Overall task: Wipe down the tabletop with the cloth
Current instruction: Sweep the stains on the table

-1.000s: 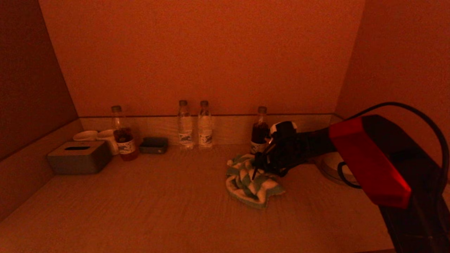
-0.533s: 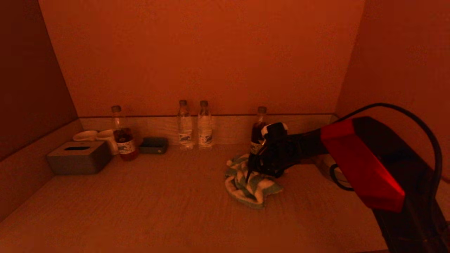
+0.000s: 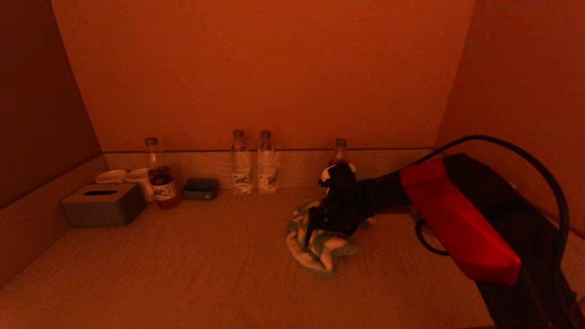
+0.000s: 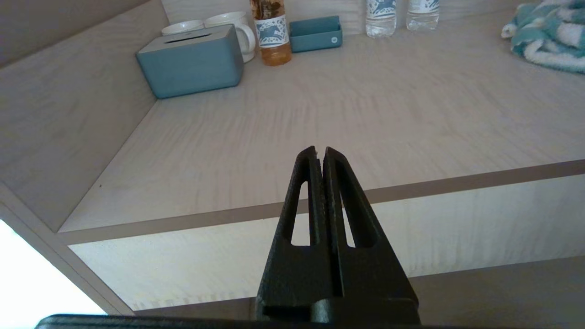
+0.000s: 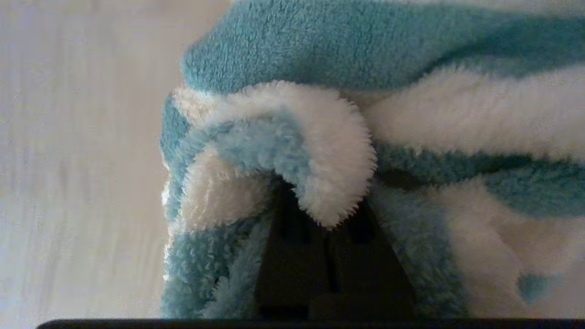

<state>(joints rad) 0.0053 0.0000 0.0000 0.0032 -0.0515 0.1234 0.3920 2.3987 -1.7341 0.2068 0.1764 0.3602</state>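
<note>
right now the right gripper [image 3: 311, 233] is down on the cloth [image 3: 317, 244], its fingers pinched together with the tips buried in the fluffy folds, so it is clenched on the cloth. the cloth lies bunched on the tabletop [image 3: 205, 256], right of centre and a little forward of the back rim, near the dark bottle [image 3: 339, 153] behind the gripper. in the right wrist view the cloth [image 5: 329, 151] curls over the fingers and hides their tips, with bare tabletop [image 5: 77, 160] beside it. the left gripper [image 4: 321, 153] hangs off the table's front edge, clenched on nothing, well apart from the cloth [image 4: 546, 39]. along the back stand two clear bottles [image 3: 252, 161], two bottles [image 3: 159, 176] with dark drink, a small tray [image 3: 199, 188], two cups [image 3: 125, 177] and a tissue box [image 3: 103, 204].
</note>
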